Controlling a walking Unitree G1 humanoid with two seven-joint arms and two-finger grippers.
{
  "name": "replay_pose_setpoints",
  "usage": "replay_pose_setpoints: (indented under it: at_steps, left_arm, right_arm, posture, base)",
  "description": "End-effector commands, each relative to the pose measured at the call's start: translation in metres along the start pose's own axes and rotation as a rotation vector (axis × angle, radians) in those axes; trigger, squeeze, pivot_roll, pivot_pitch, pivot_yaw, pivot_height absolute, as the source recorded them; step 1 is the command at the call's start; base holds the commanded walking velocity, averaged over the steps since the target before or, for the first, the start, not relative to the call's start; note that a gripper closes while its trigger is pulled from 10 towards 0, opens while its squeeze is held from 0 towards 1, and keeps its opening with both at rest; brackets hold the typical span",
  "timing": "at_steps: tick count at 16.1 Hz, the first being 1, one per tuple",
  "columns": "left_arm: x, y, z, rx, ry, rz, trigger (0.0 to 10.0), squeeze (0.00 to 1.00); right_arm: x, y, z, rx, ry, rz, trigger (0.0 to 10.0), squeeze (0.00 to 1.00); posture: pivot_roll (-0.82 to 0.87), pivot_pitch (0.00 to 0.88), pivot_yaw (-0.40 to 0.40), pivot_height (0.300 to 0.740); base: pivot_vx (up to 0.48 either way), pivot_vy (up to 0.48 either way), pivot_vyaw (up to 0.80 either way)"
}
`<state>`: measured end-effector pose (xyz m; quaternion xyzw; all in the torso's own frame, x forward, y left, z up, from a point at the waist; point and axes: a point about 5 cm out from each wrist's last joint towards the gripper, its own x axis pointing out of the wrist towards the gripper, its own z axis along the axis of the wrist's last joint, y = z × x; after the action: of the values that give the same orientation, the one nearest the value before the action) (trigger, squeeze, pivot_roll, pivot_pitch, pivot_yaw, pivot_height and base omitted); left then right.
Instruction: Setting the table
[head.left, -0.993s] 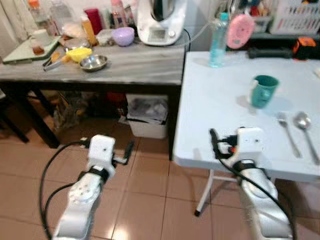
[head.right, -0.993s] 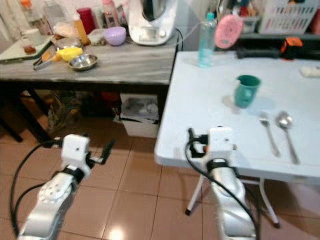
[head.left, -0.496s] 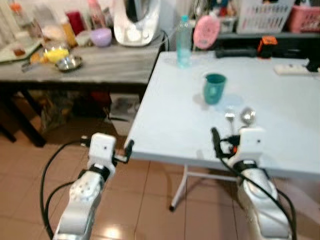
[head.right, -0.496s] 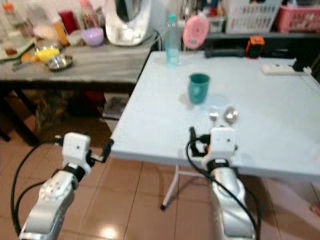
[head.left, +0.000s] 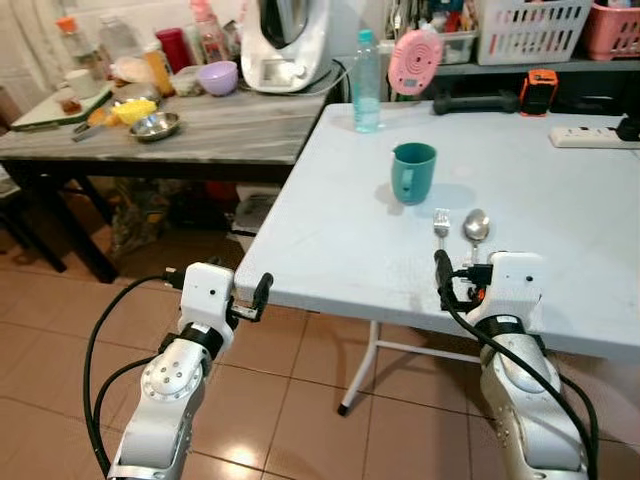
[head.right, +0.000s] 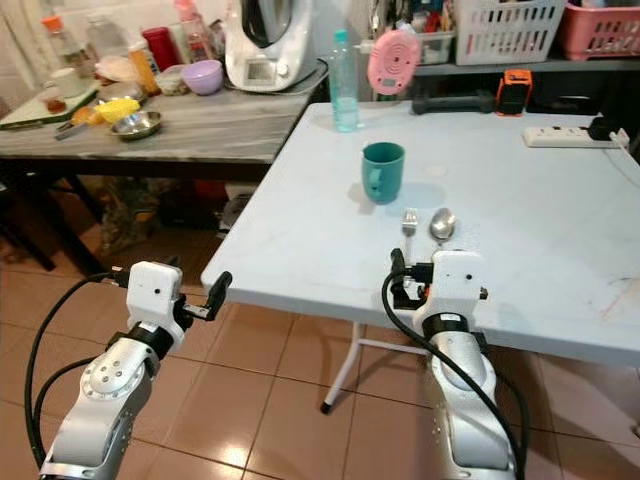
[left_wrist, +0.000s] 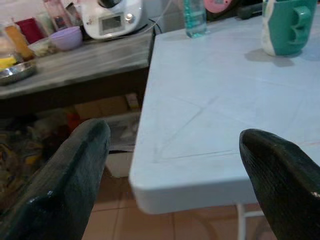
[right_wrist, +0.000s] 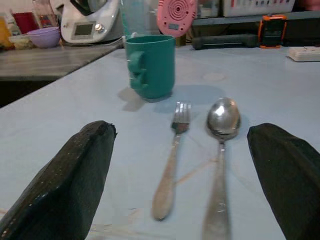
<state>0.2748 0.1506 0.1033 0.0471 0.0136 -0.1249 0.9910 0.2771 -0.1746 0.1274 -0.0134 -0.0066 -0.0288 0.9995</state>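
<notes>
Right gripper (right_wrist: 175, 175) hovers low over white worktop (head.left: 560, 190), jaws open, nothing held, with fork (right_wrist: 170, 160) and spoon (right_wrist: 222, 125) lying side by side ahead of it. Teal mug (head.left: 413, 172) stands behind them. Left gripper (left_wrist: 170, 165) faces worktop corner, jaws open, empty.

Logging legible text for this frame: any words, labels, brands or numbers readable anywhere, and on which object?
No text can be read in these frames.
White kitchen appliance: it has a small display panel, too blurred to read.
Clear water bottle: no legible label.
Pink round device: a small label patch, unreadable.
Bottles at the back of the grey counter: labels too small to read.
Teal mug, fork and spoon: no markings visible.
</notes>
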Motion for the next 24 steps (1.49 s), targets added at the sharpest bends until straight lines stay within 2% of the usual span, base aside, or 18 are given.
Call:
replay_pose_setpoints:
  at_steps: [1,6,14,17,24]
  left_arm:
    - [0.0,0.005,0.001,-0.004,0.007,-0.005,10.0,0.0]
    - [0.0,-0.004,0.001,-0.035,0.002,-0.062,10.0,0.0]
    - [-0.004,-0.011,-0.001,-0.075,0.008,-0.116,10.0,0.0]
    - [-0.004,-0.012,-0.002,-0.078,0.011,-0.121,10.0,0.0]
    - [-0.006,-0.019,0.0,-0.089,0.0,-0.169,10.0,0.0]
  right_arm:
    - [0.001,0.003,0.002,0.004,-0.015,0.001,10.0,0.0]
    - [-0.001,0.002,0.001,0.02,-0.004,-0.008,10.0,0.0]
    - [-0.003,0.003,0.001,0.009,0.005,0.008,10.0,0.0]
    - [-0.003,0.002,0.002,0.003,-0.004,0.01,10.0,0.0]
    - [-0.002,0.005,0.006,-0.011,-0.018,0.015,10.0,0.0]
  posture:
    - [-0.02,0.0,0.131,0.74]
    - [-0.03,0.004,0.132,0.74]
    - [-0.04,0.019,0.119,0.74]
    - [-0.04,0.02,0.117,0.74]
    - [-0.04,0.024,0.11,0.74]
  base:
    - [0.0,0.0,0.0]
    - [0.0,0.0,0.0]
    - [0.0,0.0,-0.77]
    - [0.0,0.0,0.0]
    - [0.313,0.0,0.0]
